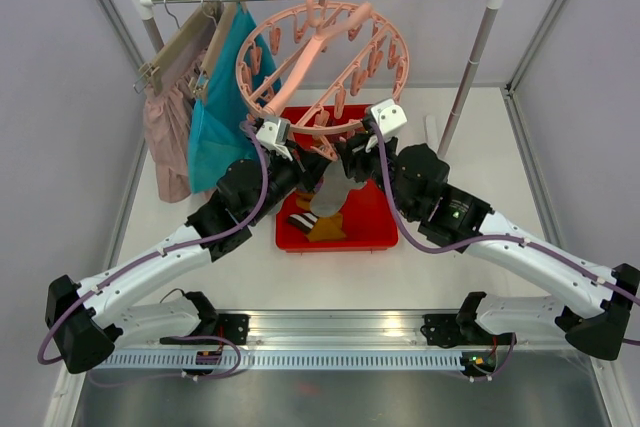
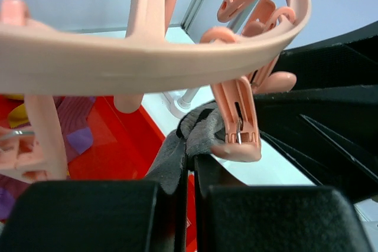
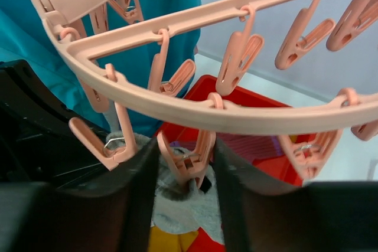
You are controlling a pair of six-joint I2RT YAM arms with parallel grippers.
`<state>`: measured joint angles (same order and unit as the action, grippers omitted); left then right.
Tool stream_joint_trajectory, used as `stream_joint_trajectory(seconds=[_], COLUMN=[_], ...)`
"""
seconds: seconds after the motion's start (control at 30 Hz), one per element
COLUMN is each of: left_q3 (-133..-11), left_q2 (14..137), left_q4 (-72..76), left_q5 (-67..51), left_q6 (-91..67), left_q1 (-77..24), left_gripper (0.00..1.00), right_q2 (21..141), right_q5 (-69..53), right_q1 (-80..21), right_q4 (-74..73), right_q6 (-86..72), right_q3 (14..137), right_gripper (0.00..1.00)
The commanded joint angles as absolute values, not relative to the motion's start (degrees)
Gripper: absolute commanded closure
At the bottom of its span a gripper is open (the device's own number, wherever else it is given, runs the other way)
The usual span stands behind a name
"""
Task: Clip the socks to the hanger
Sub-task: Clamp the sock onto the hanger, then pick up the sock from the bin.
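Note:
The salmon-pink ring hanger point(image 1: 320, 52) hangs by its hook from the rail, its clips dangling. My left gripper point(image 2: 192, 166) is shut on a grey sock point(image 2: 201, 131) and holds its top edge against a clip point(image 2: 239, 125) under the ring's near rim. In the top view the grey sock point(image 1: 335, 192) hangs down between both grippers. My right gripper point(image 3: 186, 146) is open, its fingers either side of a clip point(image 3: 190, 166) whose tip sits on the grey sock point(image 3: 183, 210). Purple point(image 3: 248, 146), mustard yellow point(image 1: 325, 230) and striped point(image 1: 303, 222) socks lie in the red tray point(image 1: 365, 232).
A teal garment point(image 1: 225, 107) and a pale pink garment point(image 1: 168, 137) hang on slim hangers at the rail's left end. The rail's right post point(image 1: 470, 77) stands to the right of the tray. The ring point(image 3: 195, 107) crosses close above my right fingers.

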<state>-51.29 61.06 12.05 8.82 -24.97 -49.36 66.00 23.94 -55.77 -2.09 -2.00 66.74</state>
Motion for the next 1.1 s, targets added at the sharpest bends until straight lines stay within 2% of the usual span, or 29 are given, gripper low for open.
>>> stream_joint_trajectory(seconds=[0.0, 0.03, 0.07, 0.2, 0.43, 0.7, 0.93, 1.07], left_q3=[-53.9, -53.9, -54.0, -53.8, -54.7, -58.8, -62.8, -63.4], left_q2=[59.4, 59.0, 58.9, 57.8, 54.0, 49.8, 51.2, 51.7], left_q4=[12.0, 11.8, 11.3, 9.8, 3.1, -6.9, -13.1, -14.1], left_q5=[8.3, 8.4, 8.6, 10.4, 18.9, 31.5, 43.0, 45.2], left_q6=[-26.9, -27.0, -27.1, -27.0, -25.5, -19.7, -16.0, -15.7], left_q1=[-49.6, -49.6, -49.6, -49.6, -49.5, -49.5, -49.1, -48.4], left_gripper=[0.97, 0.97, 0.96, 0.95, 0.96, 0.96, 0.96, 0.95], right_q2=[64.2, 64.0, 63.8, 61.9, 57.1, 55.0, 64.4, 70.9], right_q5=[22.8, 22.7, 22.4, 22.0, 24.4, 26.2, 22.5, 22.4], right_q1=[-56.1, -56.1, -56.1, -56.1, -56.1, -56.2, -56.1, -55.9], right_q4=[-1.1, -1.7, -1.9, -3.2, -9.5, -12.6, -9.9, -6.3], right_q6=[-3.0, -3.4, -4.1, -6.6, -10.8, -14.2, -16.3, -16.0], right_q3=[66.7, 66.8, 67.0, 67.7, 67.0, 59.2, 54.1, 54.2], right_gripper=[0.49, 0.45, 0.36, 0.26, 0.22, 0.23, 0.24, 0.24])
